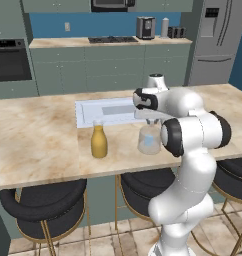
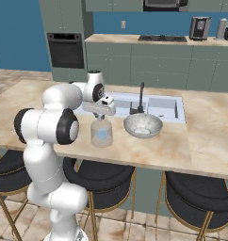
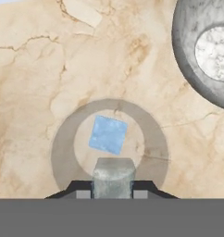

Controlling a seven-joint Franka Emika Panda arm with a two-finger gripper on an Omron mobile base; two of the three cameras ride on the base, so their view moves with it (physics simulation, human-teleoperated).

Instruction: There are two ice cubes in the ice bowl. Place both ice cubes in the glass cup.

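Observation:
Seen from straight above in the hand view, the glass cup (image 3: pixel 63 148) is a grey ring on the marble counter, with one pale blue ice cube (image 3: pixel 108 134) lying on its bottom. My gripper (image 3: pixel 113 193) hangs directly over the cup's mouth, shut on the second ice cube (image 3: pixel 114 175), which sits between the fingertips. From the base, the gripper (image 2: pixel 101 114) points down just above the cup (image 2: pixel 101 133), with the ice bowl (image 2: pixel 142 125) to its right. The part of the bowl's (image 3: pixel 188 55) speckled inside that I can see holds no cube. The cup (image 1: pixel 149 140) also stands right of the yellow bottle.
A yellow bottle (image 1: pixel 98 142) stands on the counter left of the cup. Behind lie the rectangular sink (image 2: pixel 158 106) and its dark faucet (image 2: pixel 140 99). Black stools (image 1: pixel 45 207) stand under the counter's near edge.

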